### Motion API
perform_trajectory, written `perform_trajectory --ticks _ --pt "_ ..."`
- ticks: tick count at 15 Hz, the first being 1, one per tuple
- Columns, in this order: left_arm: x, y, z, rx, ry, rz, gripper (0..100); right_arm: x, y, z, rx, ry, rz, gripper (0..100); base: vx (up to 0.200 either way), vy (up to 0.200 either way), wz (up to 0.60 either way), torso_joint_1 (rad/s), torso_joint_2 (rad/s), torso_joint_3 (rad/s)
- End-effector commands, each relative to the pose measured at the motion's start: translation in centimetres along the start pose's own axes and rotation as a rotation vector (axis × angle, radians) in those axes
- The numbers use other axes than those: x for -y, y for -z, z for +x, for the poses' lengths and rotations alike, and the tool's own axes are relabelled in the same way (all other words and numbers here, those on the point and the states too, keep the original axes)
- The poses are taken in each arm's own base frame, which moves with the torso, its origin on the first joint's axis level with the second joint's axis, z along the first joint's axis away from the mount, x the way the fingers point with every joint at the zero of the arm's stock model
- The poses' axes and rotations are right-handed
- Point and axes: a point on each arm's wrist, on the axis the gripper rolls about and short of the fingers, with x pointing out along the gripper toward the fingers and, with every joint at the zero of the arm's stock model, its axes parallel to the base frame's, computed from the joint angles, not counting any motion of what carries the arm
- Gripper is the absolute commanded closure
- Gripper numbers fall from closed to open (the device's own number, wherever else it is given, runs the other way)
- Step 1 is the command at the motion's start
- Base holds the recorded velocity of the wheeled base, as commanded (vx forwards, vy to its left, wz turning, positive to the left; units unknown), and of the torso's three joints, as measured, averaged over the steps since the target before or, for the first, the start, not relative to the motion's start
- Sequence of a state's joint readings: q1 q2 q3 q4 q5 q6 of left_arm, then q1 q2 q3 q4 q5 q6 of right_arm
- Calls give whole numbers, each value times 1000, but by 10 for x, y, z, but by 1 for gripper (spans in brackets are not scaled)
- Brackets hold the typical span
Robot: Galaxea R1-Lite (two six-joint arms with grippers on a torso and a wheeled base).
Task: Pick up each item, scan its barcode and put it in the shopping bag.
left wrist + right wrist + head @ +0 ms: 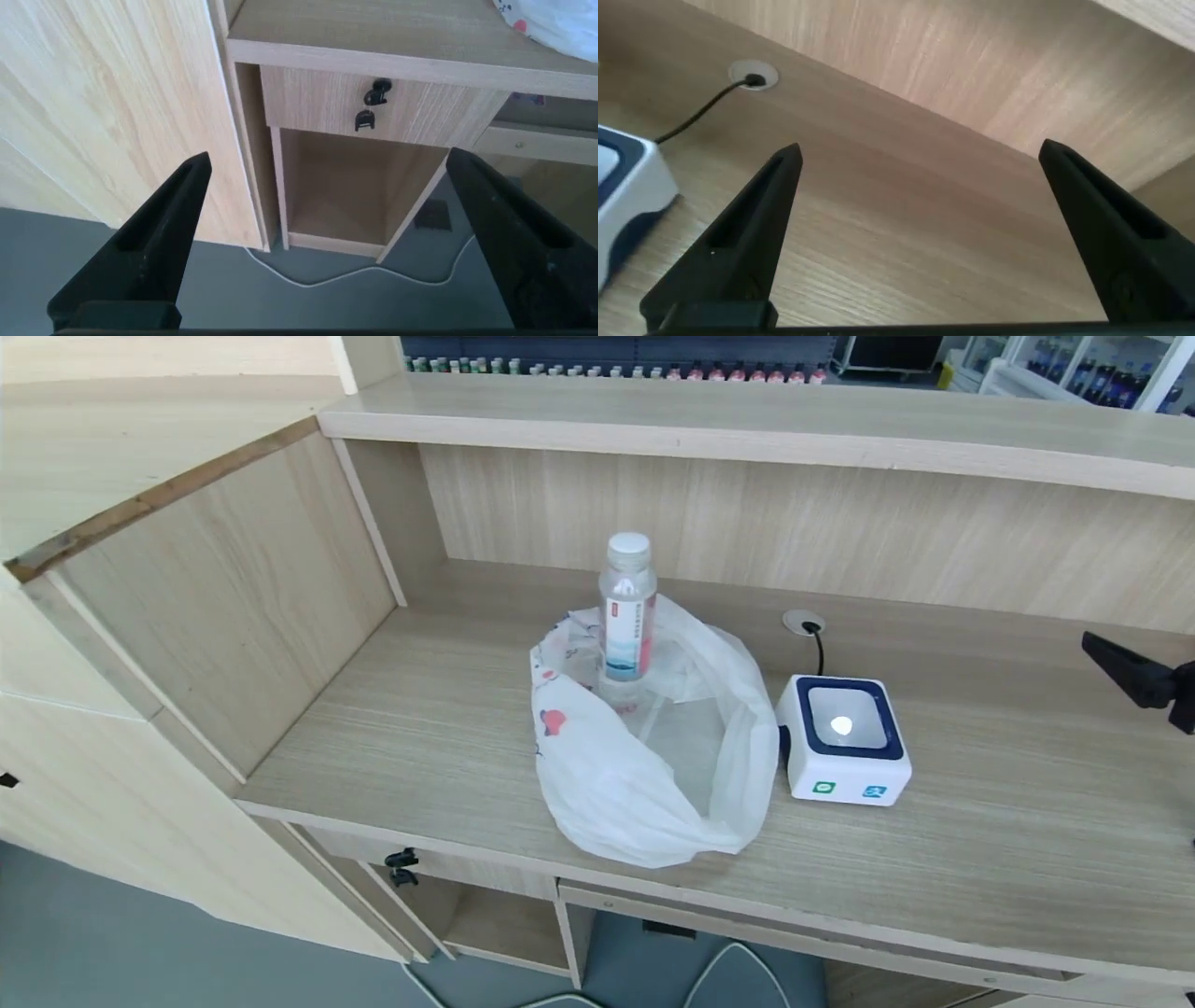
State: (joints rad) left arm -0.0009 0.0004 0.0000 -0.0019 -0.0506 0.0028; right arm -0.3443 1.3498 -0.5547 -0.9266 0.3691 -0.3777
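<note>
A clear water bottle (627,607) with a white cap and red-and-blue label stands upright inside the white plastic shopping bag (644,747) at the middle of the wooden counter. To the bag's right sits the white barcode scanner (845,737) with a dark-rimmed lit window; its corner (626,196) appears in the right wrist view. My right gripper (920,252) is open, hovering over the bare counter to the right of the scanner, and one of its fingers (1125,669) pokes in at the head view's right edge. My left gripper (327,252) hangs open below the counter's front edge, holding nothing.
The counter (980,821) has a raised back wall and a side panel (224,607) on the left. A cable (820,649) runs from the scanner to a grommet hole (803,622). Beneath the counter sit a locked drawer with a key (374,98) and an open cubby (355,196).
</note>
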Motion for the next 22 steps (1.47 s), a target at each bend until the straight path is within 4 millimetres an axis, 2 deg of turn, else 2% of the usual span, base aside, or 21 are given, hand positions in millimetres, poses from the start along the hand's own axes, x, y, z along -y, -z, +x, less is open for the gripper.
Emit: perform_trajectory --ticks 1,4,9,15,17,20,21,22 --pt "0 0 0 2 -1 0 0 6 -6 -3 17 25 3 0 0 0 0 -61 261 193" --pt "0 0 0 2 -1 0 0 3 -10 -15 32 34 17 0 0 0 0 -19 78 62" --pt "0 0 0 2 1 0 0 2 -13 -18 52 33 5 0 0 0 0 0 0 0" --pt "0 0 0 2 -1 0 0 2 -13 -19 61 21 3 0 0 0 0 108 -415 -303" --pt "0 0 0 2 -1 0 0 2 3 -25 -24 48 21 0 0 0 0 163 -540 -373" --pt "0 0 0 2 -1 -1 0 5 56 -48 -318 167 27 0 0 0 0 194 -577 -383" --pt "0 0 0 2 -1 0 0 6 70 -49 -406 201 53 0 0 0 0 198 -613 -393" --pt "0 0 0 2 -1 0 0 6 70 -49 -411 202 56 0 0 0 0 242 -618 -403"
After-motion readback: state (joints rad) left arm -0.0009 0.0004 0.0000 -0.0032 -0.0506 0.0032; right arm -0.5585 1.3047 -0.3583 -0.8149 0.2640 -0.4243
